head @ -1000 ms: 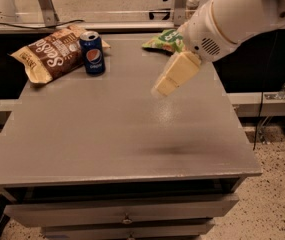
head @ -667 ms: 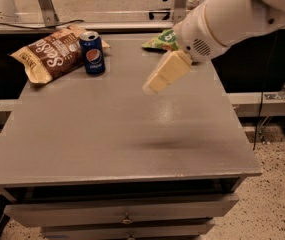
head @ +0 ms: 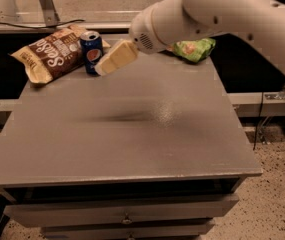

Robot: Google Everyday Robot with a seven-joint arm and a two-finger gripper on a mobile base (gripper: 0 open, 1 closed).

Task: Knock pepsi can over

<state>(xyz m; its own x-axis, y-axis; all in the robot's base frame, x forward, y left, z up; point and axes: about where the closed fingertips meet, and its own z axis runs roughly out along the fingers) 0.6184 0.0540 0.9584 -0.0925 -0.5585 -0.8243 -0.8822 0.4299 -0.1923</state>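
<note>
Claw (head: 102, 69) hides the upright pepsi can's (head: 89, 46) lower right edge.

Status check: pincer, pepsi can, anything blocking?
Pincer tip right by the pepsi can; contact unclear. Can upright. Brown chip bag against its other side; green snack bag well off, not in the way.

A thick white arm (head: 242, 14) comes in from the upper right side and reaches toward the left, sloping a little downward. It ends in a big rounded wrist (head: 154, 29). From this wrist the cream-coloured gripper (head: 104, 67) points down and to the left at a tilt. It hangs in the air above the far left part of the tabletop (head: 132, 149), without touching it.
</note>
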